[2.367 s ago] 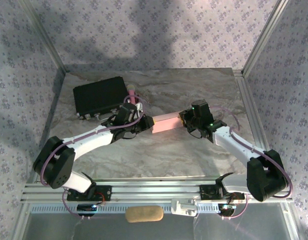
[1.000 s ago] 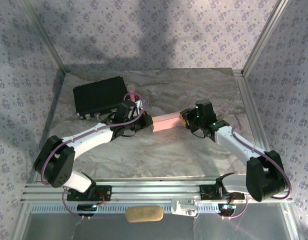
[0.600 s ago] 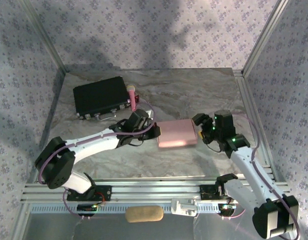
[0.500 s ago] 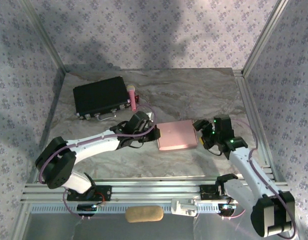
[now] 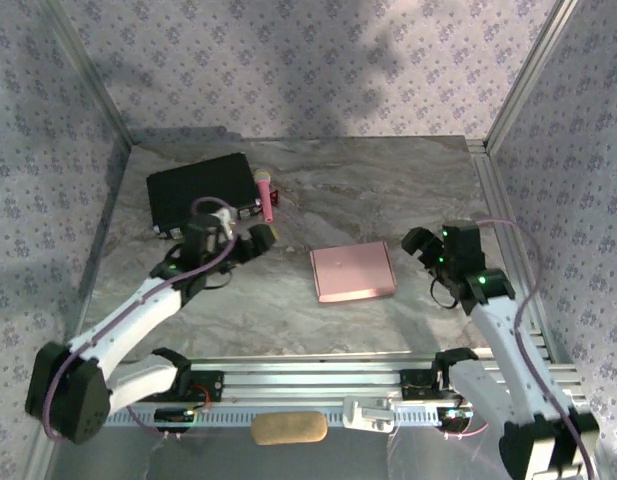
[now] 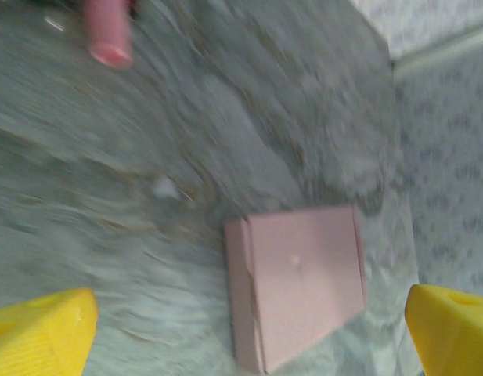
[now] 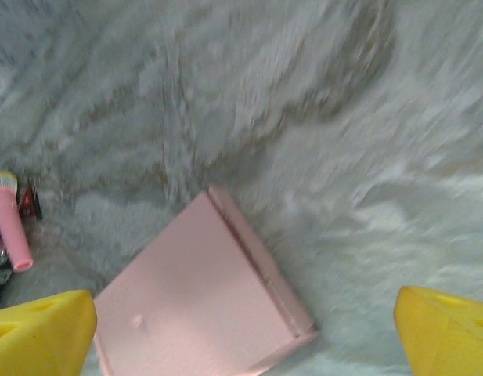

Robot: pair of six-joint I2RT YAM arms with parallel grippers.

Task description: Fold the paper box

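The paper box (image 5: 354,270) lies flat and closed on the marble table, pale pink, with nothing touching it. My left gripper (image 5: 253,243) stands open to the box's left, a clear gap away. My right gripper (image 5: 420,250) stands open just off the box's right edge. In the left wrist view the paper box (image 6: 300,282) lies ahead between the wide-apart yellow fingertips (image 6: 39,333) of the gripper (image 6: 245,335). In the right wrist view the paper box (image 7: 202,305) lies below and ahead of the gripper (image 7: 243,333), whose fingertips (image 7: 448,329) are far apart and hold nothing.
A black rectangular case (image 5: 201,193) sits at the back left with a pink microphone (image 5: 263,192) beside it; the microphone (image 6: 108,31) is also in the left wrist view. Patterned walls enclose the table (image 5: 388,180). A tan pad (image 5: 288,428) lies beyond the front rail.
Both grippers opened and let go of the box, which went from held on edge between them to lying flat. The left arm pulled back left; the right arm drew back right.
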